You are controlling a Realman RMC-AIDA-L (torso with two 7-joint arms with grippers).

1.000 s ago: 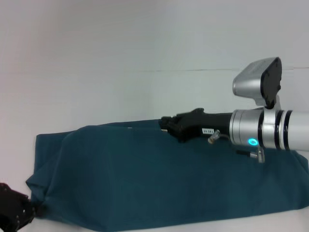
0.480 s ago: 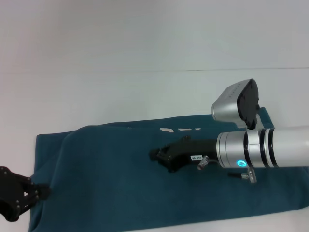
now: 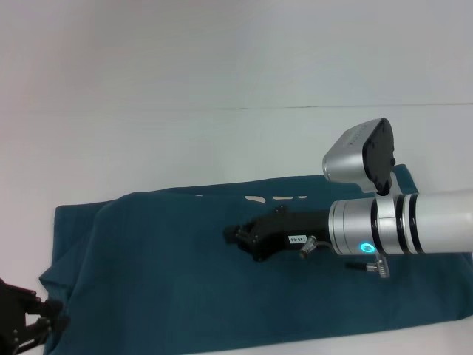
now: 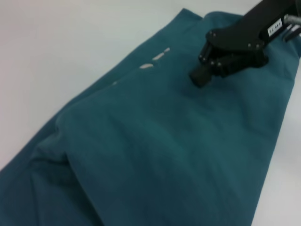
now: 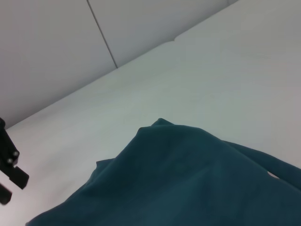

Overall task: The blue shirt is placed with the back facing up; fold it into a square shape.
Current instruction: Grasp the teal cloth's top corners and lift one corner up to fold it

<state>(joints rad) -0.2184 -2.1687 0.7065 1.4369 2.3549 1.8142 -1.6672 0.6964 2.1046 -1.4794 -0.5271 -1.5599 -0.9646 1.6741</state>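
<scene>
The shirt (image 3: 222,274) lies in a wide folded band on the white bench (image 3: 222,74). Right pincer (image 3: 235,237), fingers together, rests mid-cloth; left pincer (image 3: 33,322), spread, nears its corner. Soft, light, limp: take hold at edges.

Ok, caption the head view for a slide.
Right tool over the middle of the folded blue shirt on the white table; left tool at its near-left corner.

left gripper (image 3: 26,322): we see it cut off at the head view's lower-left corner | blue shirt (image 3: 222,274): near hem runs past the bottom edge | right gripper (image 3: 240,237): finger gap too dark to read
</scene>
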